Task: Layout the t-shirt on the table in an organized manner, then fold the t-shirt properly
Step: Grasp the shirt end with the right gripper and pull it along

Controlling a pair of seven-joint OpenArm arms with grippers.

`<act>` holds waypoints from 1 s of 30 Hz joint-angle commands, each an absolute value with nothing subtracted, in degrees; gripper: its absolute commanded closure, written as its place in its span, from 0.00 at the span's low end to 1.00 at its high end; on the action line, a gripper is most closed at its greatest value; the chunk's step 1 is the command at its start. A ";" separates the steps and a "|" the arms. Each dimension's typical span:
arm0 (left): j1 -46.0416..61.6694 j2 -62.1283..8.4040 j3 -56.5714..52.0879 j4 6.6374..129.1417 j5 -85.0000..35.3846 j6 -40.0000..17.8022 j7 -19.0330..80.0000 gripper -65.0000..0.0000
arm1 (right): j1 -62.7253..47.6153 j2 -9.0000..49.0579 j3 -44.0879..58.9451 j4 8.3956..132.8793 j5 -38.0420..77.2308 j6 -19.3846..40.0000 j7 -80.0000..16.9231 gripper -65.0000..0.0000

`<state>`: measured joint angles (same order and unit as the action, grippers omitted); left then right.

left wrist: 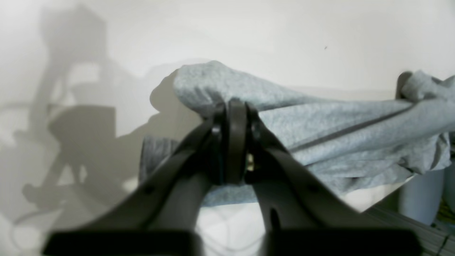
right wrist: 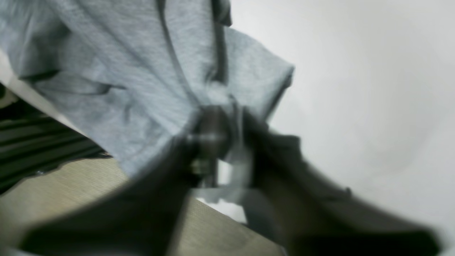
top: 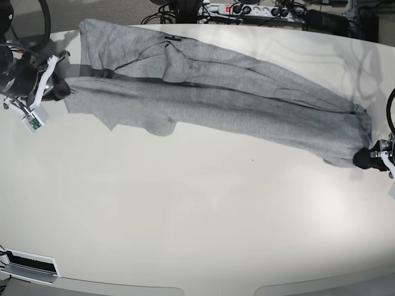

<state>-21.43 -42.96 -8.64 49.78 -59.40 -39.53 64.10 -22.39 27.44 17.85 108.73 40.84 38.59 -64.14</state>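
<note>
Both grippers, left [left wrist: 234, 117] and right [right wrist: 222, 128], are pinching opposite ends of the t-shirt [top: 210, 98], which is lying stretched across the table's [top: 185, 216] far side (plain side up). Overpulling is risking a corner slipping free.

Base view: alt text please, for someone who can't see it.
A grey t-shirt lies stretched in a long diagonal band across the far half of a white table. The right tool grips it at the image's left end, the left tool at the right end. Cables and a power strip sit beyond the table.
</note>
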 commanded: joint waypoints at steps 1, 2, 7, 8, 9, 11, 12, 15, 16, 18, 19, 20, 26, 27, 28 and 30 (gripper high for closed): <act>-22.68 -44.64 -9.13 50.48 -60.27 -40.00 63.07 0.70 | -22.02 28.47 18.37 109.54 41.04 38.06 -63.72 0.51; -22.68 -44.62 -9.13 50.48 -60.29 -40.00 63.05 0.58 | -21.87 28.47 18.37 109.56 41.15 37.58 -63.70 0.38; -22.68 -44.60 -9.13 50.46 -60.31 -40.00 62.37 0.45 | -19.03 28.40 18.37 110.15 45.67 34.81 -62.04 0.26; -22.68 -44.60 -9.13 50.46 -60.34 -40.00 62.37 0.45 | -18.61 28.40 18.37 110.15 47.48 34.17 -60.69 0.27; -22.68 -44.60 -9.13 50.48 -60.34 -40.00 62.37 0.45 | -18.41 28.23 18.35 110.13 48.90 33.67 -59.07 0.27; -22.68 -44.60 -9.13 50.48 -60.36 -40.00 62.39 0.45 | -18.33 27.31 18.22 110.08 48.88 32.80 -56.16 0.32; -22.68 -44.58 -9.13 50.46 -60.36 -40.00 62.37 0.45 | -18.00 26.59 17.93 109.78 47.51 31.97 -55.44 0.37; -22.68 -44.45 -9.13 50.48 -60.75 -40.00 61.49 0.45 | -15.46 23.59 17.54 106.89 44.03 30.35 -54.81 0.38; -22.68 -44.31 -9.13 50.46 -60.73 -40.00 61.30 0.45 | -14.24 22.65 17.34 105.21 44.05 30.52 -54.85 0.38; -22.68 -43.90 -9.13 50.46 -60.73 -40.00 61.36 0.45 | -11.90 20.93 16.80 100.99 44.05 31.55 -55.27 0.38; -22.52 -43.62 -9.13 50.46 -60.71 -40.00 61.36 0.45 | -10.70 20.14 16.40 98.54 43.88 32.14 -55.42 0.38; -22.50 -43.38 -9.13 50.46 -60.69 -40.00 61.36 0.45 | -9.43 19.38 15.84 95.98 43.59 32.58 -55.55 0.38; -22.35 -42.85 -9.13 50.37 -60.71 -40.00 61.34 0.45 | -2.94 17.45 11.16 82.85 41.58 32.64 -55.70 0.38; -22.37 -42.85 -9.13 50.37 -60.73 -40.00 61.34 0.45 | -2.09 17.47 10.28 81.03 41.76 33.08 -55.70 0.38; -22.35 -42.85 -9.10 50.37 -60.73 -40.00 61.34 0.45 | -1.34 17.47 9.41 79.42 41.69 33.45 -55.68 0.38; -22.35 -42.85 -9.13 50.37 -60.71 -40.00 61.34 0.45 | -0.10 17.45 8.05 76.82 41.63 33.67 -55.57 0.38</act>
